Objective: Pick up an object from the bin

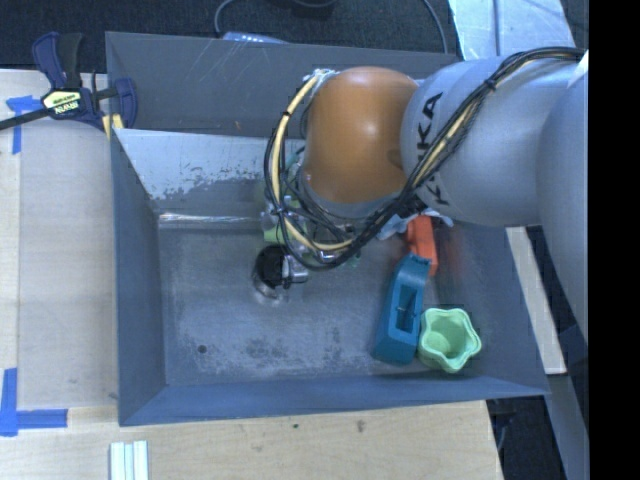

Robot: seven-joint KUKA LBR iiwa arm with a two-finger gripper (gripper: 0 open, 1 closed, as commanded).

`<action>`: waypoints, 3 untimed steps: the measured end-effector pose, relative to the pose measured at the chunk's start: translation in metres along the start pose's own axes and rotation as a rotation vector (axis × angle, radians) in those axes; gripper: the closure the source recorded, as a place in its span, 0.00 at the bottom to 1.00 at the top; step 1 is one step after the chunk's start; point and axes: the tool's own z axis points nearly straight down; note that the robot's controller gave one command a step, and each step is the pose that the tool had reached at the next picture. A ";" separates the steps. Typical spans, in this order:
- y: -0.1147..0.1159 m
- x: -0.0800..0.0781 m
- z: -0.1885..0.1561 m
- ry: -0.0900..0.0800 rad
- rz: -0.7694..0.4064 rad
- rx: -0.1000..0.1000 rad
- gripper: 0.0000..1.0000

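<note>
Blue block [401,313] lies just beside a green fluted cup [450,339], lower right of bin [138,298].

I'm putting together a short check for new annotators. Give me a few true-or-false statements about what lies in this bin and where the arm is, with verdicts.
1. The green flower-shaped cup lies near the bin's front right corner. True.
2. The blue block lies alone by the left wall. False: it lies right beside the green flower-shaped cup, on that cup's left.
3. The gripper is low over the floor, left of the blue block. True.
4. The arm reaches in from the view's left. False: it comes in from the right.
5. An orange thing lies behind the blue block, partly under the arm. True.
</note>
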 end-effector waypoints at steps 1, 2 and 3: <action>-0.018 -0.015 0.047 -0.012 -0.264 0.001 0.00; -0.034 -0.007 0.079 -0.002 0.310 -0.005 1.00; -0.034 -0.007 0.079 -0.002 0.310 -0.005 1.00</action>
